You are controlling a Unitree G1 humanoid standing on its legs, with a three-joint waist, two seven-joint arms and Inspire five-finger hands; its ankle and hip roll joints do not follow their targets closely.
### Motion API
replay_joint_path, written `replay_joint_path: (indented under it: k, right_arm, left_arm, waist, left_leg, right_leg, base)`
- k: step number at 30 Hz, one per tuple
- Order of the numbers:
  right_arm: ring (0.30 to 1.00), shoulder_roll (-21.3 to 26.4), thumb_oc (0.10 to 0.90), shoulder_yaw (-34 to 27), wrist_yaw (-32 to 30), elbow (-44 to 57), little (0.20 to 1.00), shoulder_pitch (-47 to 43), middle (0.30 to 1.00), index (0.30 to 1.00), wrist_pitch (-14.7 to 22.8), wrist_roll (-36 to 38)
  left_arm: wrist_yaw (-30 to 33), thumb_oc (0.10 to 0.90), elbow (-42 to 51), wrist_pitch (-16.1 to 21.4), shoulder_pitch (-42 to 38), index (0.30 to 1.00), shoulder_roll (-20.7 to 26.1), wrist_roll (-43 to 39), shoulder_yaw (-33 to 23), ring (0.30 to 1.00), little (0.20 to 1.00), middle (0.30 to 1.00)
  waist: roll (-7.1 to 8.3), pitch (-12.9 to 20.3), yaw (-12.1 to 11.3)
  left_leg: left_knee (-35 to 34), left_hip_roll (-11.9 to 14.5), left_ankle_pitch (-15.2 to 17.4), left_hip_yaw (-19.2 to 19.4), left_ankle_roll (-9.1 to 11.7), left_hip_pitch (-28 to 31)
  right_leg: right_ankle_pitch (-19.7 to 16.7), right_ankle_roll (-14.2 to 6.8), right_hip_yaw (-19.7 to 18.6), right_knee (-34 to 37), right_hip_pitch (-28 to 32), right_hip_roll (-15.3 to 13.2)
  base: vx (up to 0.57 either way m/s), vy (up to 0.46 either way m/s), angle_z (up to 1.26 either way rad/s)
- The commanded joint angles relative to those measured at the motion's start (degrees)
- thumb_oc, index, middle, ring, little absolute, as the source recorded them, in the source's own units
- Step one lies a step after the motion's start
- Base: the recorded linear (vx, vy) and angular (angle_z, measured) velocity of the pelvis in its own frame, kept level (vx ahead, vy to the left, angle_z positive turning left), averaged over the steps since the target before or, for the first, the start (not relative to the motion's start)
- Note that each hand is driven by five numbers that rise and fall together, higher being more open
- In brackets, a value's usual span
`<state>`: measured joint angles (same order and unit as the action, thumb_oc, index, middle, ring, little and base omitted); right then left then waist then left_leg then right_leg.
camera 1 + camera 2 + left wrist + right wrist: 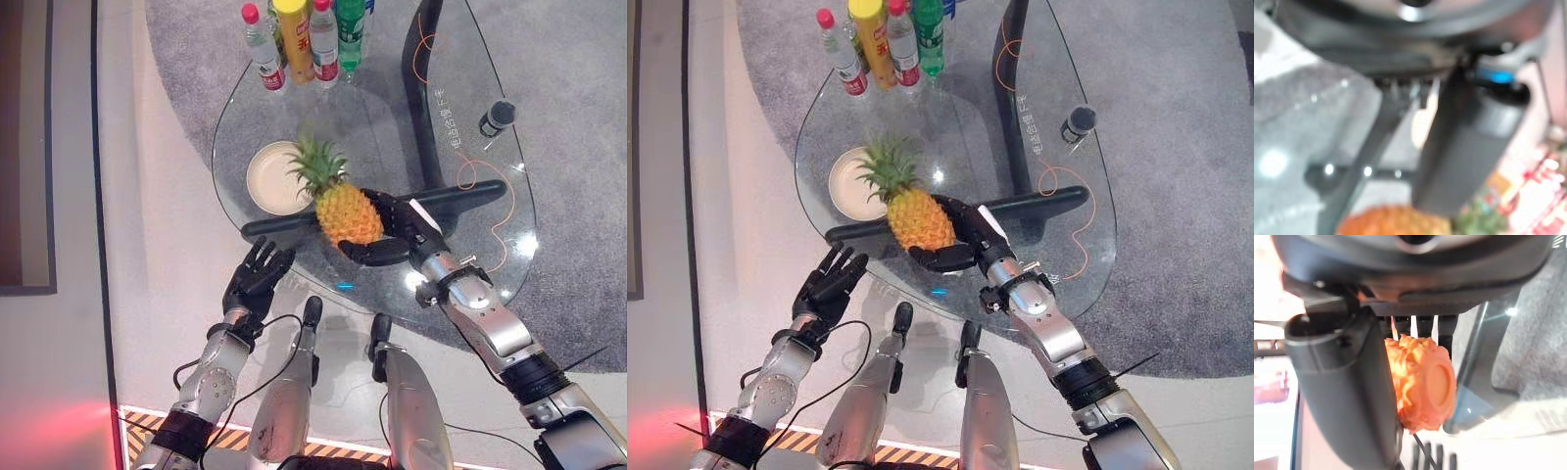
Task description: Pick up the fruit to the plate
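Note:
A pineapple [345, 211] with a green crown is held tilted above the round glass table [490, 255], its crown toward a cream plate [269, 181] at its left. My right hand [397, 230] is curled round the pineapple's base, thumb in front and fingers behind; its wrist view shows the orange fruit [1422, 382] pressed between thumb and fingers. My left hand [257, 279] is raised near the table's near edge with straight fingers and holds nothing. The left wrist view catches the pineapple [1393, 223] past the thumb.
Several bottles [304, 39] stand at the table's far edge. A small dark cylinder [496, 117] with an orange cable lies at the right. The table's dark frame [431, 98] shows through the glass. Grey carpet lies beneath.

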<state>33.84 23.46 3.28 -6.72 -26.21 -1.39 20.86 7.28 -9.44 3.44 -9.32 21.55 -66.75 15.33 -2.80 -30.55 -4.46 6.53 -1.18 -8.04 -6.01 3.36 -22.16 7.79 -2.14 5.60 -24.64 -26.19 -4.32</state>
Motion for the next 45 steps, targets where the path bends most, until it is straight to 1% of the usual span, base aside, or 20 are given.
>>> replay_joint_path:
  k: [1,3,5,9,16,18,22,25,27,29,33,37,39,41,45]
  right_arm:
    - [0.3,1.2,0.1,-0.3,5.2,13.6,0.2,-5.2,0.3,0.3,7.0,-0.5]
    - [0.3,1.7,0.1,1.0,7.1,14.6,0.2,-5.7,0.3,0.3,6.8,-0.1]
    - [0.3,2.1,0.1,2.8,10.7,15.7,0.2,-6.6,0.3,0.3,6.8,0.8]
    - [0.3,2.2,0.1,5.4,14.1,16.3,0.2,-7.7,0.3,0.3,6.4,0.1]
    - [0.3,2.0,0.1,9.4,17.5,16.9,0.2,-8.8,0.3,0.3,4.9,0.3]
    - [0.3,1.8,0.1,10.0,18.0,16.8,0.2,-8.9,0.3,0.3,4.7,0.4]
    - [0.3,1.1,0.1,12.1,20.3,16.7,0.2,-9.3,0.3,0.3,3.8,-0.4]
    - [0.3,0.6,0.1,12.6,17.2,16.2,0.2,-9.1,0.3,0.3,3.5,-0.7]
    - [0.3,0.2,0.1,12.4,15.4,15.6,0.2,-9.0,0.3,0.3,4.1,-0.4]
    - [0.3,-0.6,0.1,10.9,12.0,14.5,0.2,-8.4,0.3,0.3,5.5,0.0]
    - [0.3,-1.0,0.1,8.6,6.5,14.0,0.2,-7.6,0.3,0.3,7.3,-0.5]
    - [0.3,-1.3,0.1,4.5,0.0,14.3,0.2,-5.7,0.3,0.3,9.0,-0.8]
    - [0.3,-1.9,0.1,2.9,-1.0,14.4,0.2,-4.9,0.3,0.3,9.5,-1.2]
    - [0.3,-2.3,0.1,1.6,-1.6,14.9,0.2,-4.1,0.3,0.3,9.1,-1.7]
    - [0.3,-1.9,0.1,0.8,0.5,16.2,0.2,-3.2,0.3,0.3,7.7,-2.7]
  left_arm:
    - [-5.2,0.8,9.9,0.2,-1.0,0.9,2.9,-4.5,-0.8,0.9,0.9,0.9]
    - [-6.1,0.8,11.3,-0.2,-1.8,0.9,3.4,-6.1,-0.2,0.9,0.9,0.9]
    - [-7.5,0.8,12.6,-0.6,-3.0,0.9,3.8,-7.6,0.5,0.9,0.9,0.9]
    - [-9.7,0.8,13.9,-1.7,-4.1,0.9,3.9,-9.0,1.2,0.9,0.9,0.9]
    - [-12.0,0.8,16.8,-3.8,-5.9,0.9,4.2,-15.4,2.5,0.9,0.9,0.9]
    - [-12.6,0.8,17.2,-4.0,-6.0,0.9,4.1,-16.5,2.8,0.9,0.9,0.9]
    - [-14.7,0.8,18.9,-2.6,-6.3,0.9,3.6,-18.6,3.6,0.9,0.9,0.9]
    - [-15.1,0.8,19.5,-1.1,-6.5,0.9,3.0,-17.2,3.6,0.9,0.9,0.9]
    - [-14.8,0.8,19.8,-0.2,-6.5,0.9,3.0,-16.7,3.7,0.9,0.9,0.9]
    - [-13.5,0.8,19.6,0.1,-6.9,0.9,3.2,-16.3,3.2,0.9,0.9,0.9]
    - [-13.0,0.8,18.9,-0.1,-6.9,0.9,3.2,-16.5,2.5,0.9,0.9,0.9]
    - [-13.0,0.8,18.5,-0.8,-6.2,0.9,3.0,-16.3,1.3,0.9,0.9,0.9]
    - [-12.9,0.8,18.2,-0.7,-6.1,0.9,2.6,-16.1,1.1,0.9,0.9,0.9]
    - [-12.8,0.8,18.3,-0.8,-5.9,0.9,2.4,-15.8,0.6,0.9,0.9,0.9]
    - [-13.2,0.8,18.4,-0.8,-5.2,0.9,2.3,-15.7,-0.2,0.9,0.9,0.9]
  waist:
    - [2.05,0.8,1.1]
    - [2.17,0.8,1.0]
    - [2.33,0.8,1.0]
    - [2.38,0.8,0.8]
    - [2.32,0.8,0.5]
    - [2.28,0.8,0.4]
    - [2.16,0.8,0.2]
    - [2.1,0.8,0.1]
    - [2.0,0.8,0.1]
    - [1.99,0.8,0.1]
    - [2.11,0.8,0.3]
    - [2.16,0.8,0.7]
    - [2.2,0.8,1.0]
    - [2.21,0.8,1.3]
    - [2.1,0.8,1.5]
  left_leg:
    - [8.7,-5.8,9.2,3.2,-3.6,0.5]
    - [8.7,-5.9,9.2,3.0,-3.7,0.4]
    - [8.5,-6.0,9.1,2.8,-3.8,0.5]
    - [8.4,-6.0,9.0,2.6,-3.7,0.4]
    - [7.8,-6.2,8.7,2.0,-3.7,0.5]
    - [7.8,-6.3,8.7,1.9,-3.7,0.5]
    - [7.2,-6.4,8.4,1.4,-3.7,0.7]
    - [7.0,-6.5,8.4,1.1,-3.7,1.0]
    - [7.1,-6.5,8.4,1.0,-3.7,1.1]
    - [7.2,-6.6,8.6,0.8,-3.8,1.2]
    - [7.2,-6.7,8.8,0.8,-3.8,1.3]
    - [7.2,-6.6,9.1,0.9,-3.9,1.6]
    - [7.2,-6.5,9.2,1.0,-4.0,1.6]
    - [7.1,-6.5,9.3,1.0,-4.0,1.7]
    - [7.1,-6.4,9.3,1.1,-3.8,1.6]
  right_leg:
    - [-7.8,-1.7,-3.0,13.2,6.4,2.6]
    - [-7.9,-1.9,-3.1,13.1,6.2,2.7]
    - [-7.9,-2.0,-3.4,13.2,6.2,2.8]
    - [-8.0,-2.1,-3.6,13.2,6.0,2.8]
    - [-8.0,-2.3,-4.1,13.2,6.0,3.0]
    - [-8.0,-2.3,-4.1,13.2,6.0,3.0]
    - [-7.9,-2.3,-4.4,13.1,5.8,3.1]
    - [-7.9,-2.3,-4.5,13.2,6.1,3.1]
    - [-7.8,-2.2,-4.5,13.2,6.3,3.1]
    - [-7.6,-2.3,-4.4,12.9,6.2,3.0]
    - [-7.6,-2.4,-4.4,12.8,6.2,3.1]
    - [-7.6,-2.5,-4.6,12.9,6.5,3.1]
    - [-7.5,-2.6,-4.7,12.7,6.3,3.2]
    - [-7.5,-2.7,-4.8,12.8,6.3,3.2]
    - [-7.5,-2.7,-5.0,12.8,6.2,3.2]
  base:
    - [-0.02,-0.043,0.0]
    - [0.0,-0.032,0.01]
    - [0.0,-0.015,0.01]
    - [0.0,-0.004,0.01]
    - [0.0,-0.002,0.01]
    - [0.0,0.0,0.0]
    - [0.0,0.0,0.0]
    - [0.0,0.0,0.0]
    - [0.02,0.012,0.03]
    - [0.0,0.0,0.0]
    - [0.0,0.0,0.0]
    - [0.0,0.0,0.0]
    - [0.0,0.0,0.0]
    - [0.0,0.0,0.0]
    - [0.0,0.0,0.0]
